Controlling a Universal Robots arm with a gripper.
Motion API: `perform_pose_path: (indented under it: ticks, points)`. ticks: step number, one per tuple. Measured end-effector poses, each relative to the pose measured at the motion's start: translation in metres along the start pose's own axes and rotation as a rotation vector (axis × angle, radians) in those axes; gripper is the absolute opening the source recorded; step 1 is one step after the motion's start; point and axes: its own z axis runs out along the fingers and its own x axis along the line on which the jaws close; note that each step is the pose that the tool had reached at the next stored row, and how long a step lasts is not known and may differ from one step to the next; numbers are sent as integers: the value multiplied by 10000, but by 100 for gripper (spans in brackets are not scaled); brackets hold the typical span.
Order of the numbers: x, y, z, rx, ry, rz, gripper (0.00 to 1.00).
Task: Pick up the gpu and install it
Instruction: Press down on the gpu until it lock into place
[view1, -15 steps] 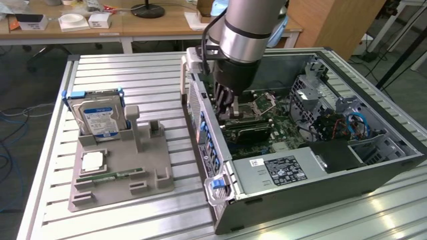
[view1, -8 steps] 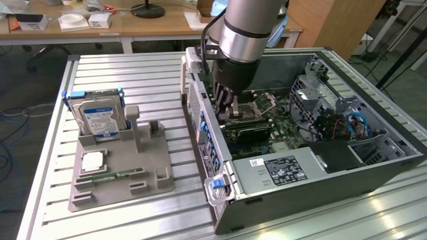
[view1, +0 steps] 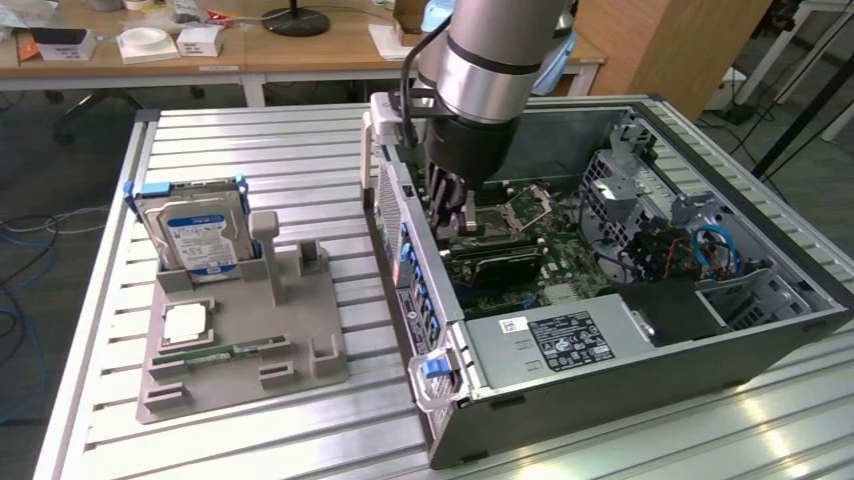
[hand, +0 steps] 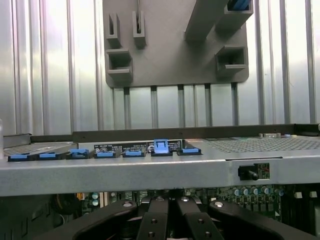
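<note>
Gripper (view1: 454, 215) (hand: 167, 220) has its fingers pressed together with nothing visibly between them, reaching down into the open PC case (view1: 641, 350) at centre frame of the exterior view, close to the case's rear wall (hand: 150, 170) with the blue slot tabs (hand: 160, 146). The gpu (view1: 494, 262) sits as a dark rectangle on the motherboard to the right of the fingertips and nearer the camera; can't tell if they touch. The grey holder tray (view1: 254, 330) (hand: 175, 55) lies lower left on the slatted table, carrying the hard drive (view1: 198, 235) and RAM stick (view1: 220, 352).
</note>
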Motion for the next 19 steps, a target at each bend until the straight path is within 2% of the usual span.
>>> perform_pose_path:
  ticks: [7,13,19]
  points:
    - [7,25,0,4,0,1,11]
    - [10,33,20,65,3,-1,11]
    - [8,34,15,89,-17,-2,11]
